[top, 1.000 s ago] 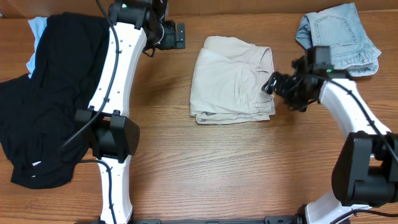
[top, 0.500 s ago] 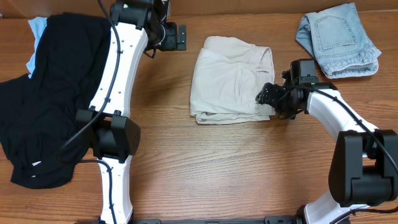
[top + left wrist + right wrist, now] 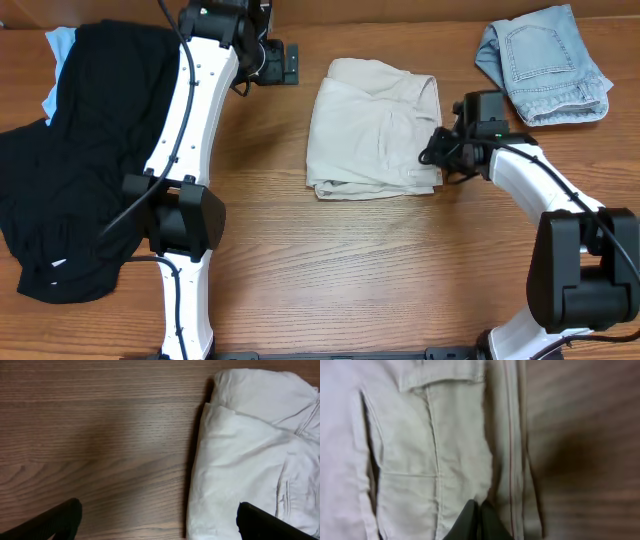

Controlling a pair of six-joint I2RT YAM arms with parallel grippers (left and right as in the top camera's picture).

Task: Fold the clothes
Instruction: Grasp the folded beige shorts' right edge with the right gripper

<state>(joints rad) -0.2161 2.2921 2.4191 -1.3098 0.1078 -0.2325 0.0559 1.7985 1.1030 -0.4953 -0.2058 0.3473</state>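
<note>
The clothes [image 3: 370, 130], a pair of pale cream shorts, lie folded into a rough rectangle in the middle of the table. In the right wrist view the pocket seams and right hem of the clothes [image 3: 420, 450] fill the frame. My right gripper [image 3: 432, 155] sits at their right edge, and its jaws [image 3: 480, 507] are shut with a fabric layer puckered at the tips. My left gripper [image 3: 285, 62] hovers open at the back, left of the shorts. In the left wrist view its fingers straddle bare wood and the left edge of the clothes [image 3: 240, 460], and the gripper [image 3: 160, 520] holds nothing.
A big black garment [image 3: 70, 170] covers the left side, with a light-blue cloth [image 3: 58, 45] peeking out behind it. Light-blue denim shorts [image 3: 545, 65] lie folded at the back right. Bare wooden table [image 3: 380, 270] runs along the front.
My right gripper lowered slightly at the cream shorts' right edge, and its jaws went from open to shut. The left arm stayed put.
</note>
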